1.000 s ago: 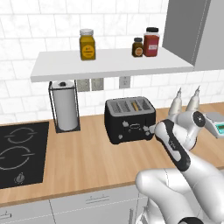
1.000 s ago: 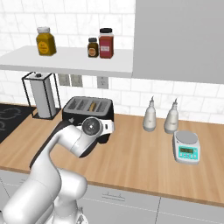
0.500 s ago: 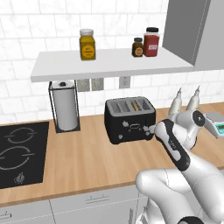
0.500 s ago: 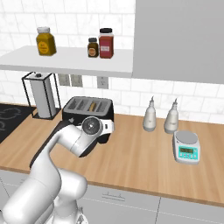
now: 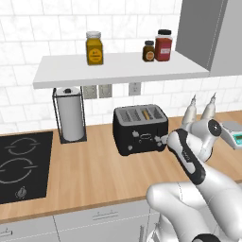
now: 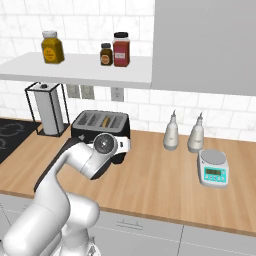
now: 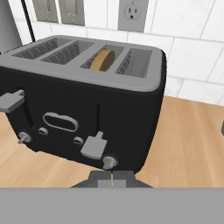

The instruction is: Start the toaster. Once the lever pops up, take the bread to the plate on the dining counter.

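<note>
The black toaster (image 5: pixel 140 127) (image 6: pixel 89 131) (image 7: pixel 87 105) stands on the wood counter by the tiled wall. The bread (image 5: pixel 147 113) (image 6: pixel 105 121) (image 7: pixel 103 60) sits low in the third slot, with only its tan edge showing. My gripper (image 5: pixel 164 140) (image 7: pixel 112 178) is shut with nothing in it, close in front of the toaster's right front, just below the right lever (image 7: pixel 94 146). That lever is low, near the knob, while the left lever (image 7: pixel 11 100) is high. The plate and the dining counter are out of view.
A paper towel holder (image 5: pixel 71 116) stands left of the toaster, beyond it a black cooktop (image 5: pixel 19 165). Two grey bottles (image 6: pixel 171 132) (image 6: pixel 196 136) and a small scale (image 6: pixel 213 170) are to the right. A shelf (image 5: pixel 118 68) with jars hangs above.
</note>
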